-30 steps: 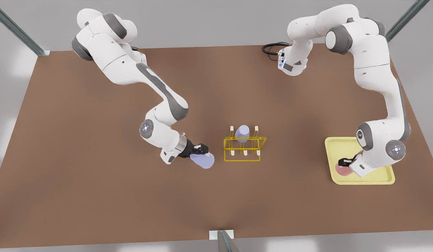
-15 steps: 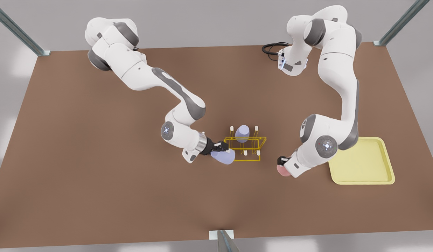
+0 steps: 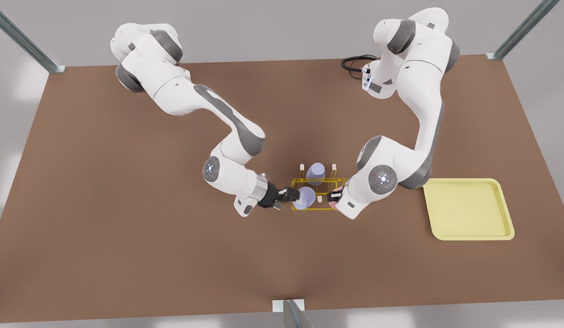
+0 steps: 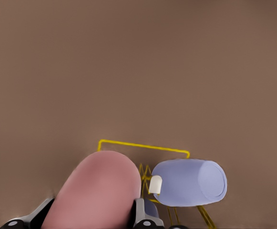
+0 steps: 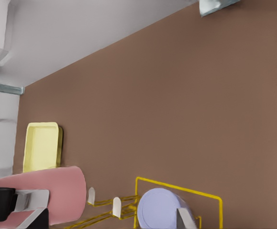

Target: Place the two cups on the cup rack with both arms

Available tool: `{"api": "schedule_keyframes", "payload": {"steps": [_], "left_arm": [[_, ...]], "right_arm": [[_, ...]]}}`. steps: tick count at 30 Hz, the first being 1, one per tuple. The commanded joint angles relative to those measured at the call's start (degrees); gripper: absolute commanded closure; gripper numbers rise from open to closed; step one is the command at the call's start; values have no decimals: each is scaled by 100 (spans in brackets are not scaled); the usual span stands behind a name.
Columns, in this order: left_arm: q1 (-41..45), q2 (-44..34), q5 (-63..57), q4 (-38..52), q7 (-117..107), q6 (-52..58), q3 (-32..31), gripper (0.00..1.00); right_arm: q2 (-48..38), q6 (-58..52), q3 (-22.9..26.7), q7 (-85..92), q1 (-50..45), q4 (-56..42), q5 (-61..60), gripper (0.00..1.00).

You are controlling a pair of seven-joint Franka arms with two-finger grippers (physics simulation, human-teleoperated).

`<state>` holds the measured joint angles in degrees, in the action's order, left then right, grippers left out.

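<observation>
The yellow wire cup rack [image 3: 319,184] stands mid-table. One lavender cup [image 3: 315,173] sits on a back peg. My right gripper [image 3: 288,196], on the arm at the front view's left, is open beside the other lavender cup [image 3: 304,198] over the rack's front-left corner; in the right wrist view a grey finger [image 5: 183,219] lies against that lavender cup [image 5: 159,207]. My left gripper [image 3: 333,197], at the rack's other end, is shut on the pink cup [image 3: 338,188], mostly hidden by the wrist. The left wrist view shows the pink cup [image 4: 97,191] between the fingers [image 4: 140,214].
A pale-yellow rimmed tray [image 3: 466,208] lies at the front view's right, also seen far off as the tray [image 5: 42,145]. A black cable [image 3: 352,63] loops at the table's back edge. White-tipped pegs [image 5: 116,206] rise between the two cups.
Both arms closed in on the rack. The left gripper carried the pink cup from the tray to the rack's end; the right gripper brought the lavender cup over the rack's front-left corner.
</observation>
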<state>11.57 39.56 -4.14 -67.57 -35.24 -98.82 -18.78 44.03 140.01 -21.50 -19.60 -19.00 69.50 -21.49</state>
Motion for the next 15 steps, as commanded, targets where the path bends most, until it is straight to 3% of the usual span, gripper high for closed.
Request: {"api": "schedule_keyframes", "payload": {"steps": [1, 3, 7, 8, 9, 11, 13, 15], "left_arm": [[12, 8, -8, -36, -1970, 275, -2, 16], [12, 114, -17, -37, -1970, 214, -2, 16], [38, 237, -8, -37, -2005, 73, -2, 16], [38, 245, -8, -37, -1996, 65, -2, 14], [38, 263, -8, -37, -1987, 65, -2, 0], [30, 263, -17, -37, -1987, 65, -2, 0], [-14, 237, -191, 51, -1926, 283, 24, 0], [-822, 175, -666, 1017, -73, 2103, 33, 0]], "right_arm": [[-289, -1396, 233, 27, 107, -182, 337, 0], [-474, -2908, 181, 658, 792, -174, 2623, 0], [-650, -4896, 198, 2936, 1953, -183, 4522, 0], [-1097, -5308, 207, 3050, 2006, -86, 4470, 0], [-1528, -5651, 453, 3033, 2015, 2, 4364, 0], [-2862, -5661, 1252, 2971, 2015, 949, 3565, 0], [-3400, -5678, 1376, 2954, 2032, 1504, 3134, 0], [-3717, -5669, 1543, 2954, 2032, 1725, 2905, 0]]}}
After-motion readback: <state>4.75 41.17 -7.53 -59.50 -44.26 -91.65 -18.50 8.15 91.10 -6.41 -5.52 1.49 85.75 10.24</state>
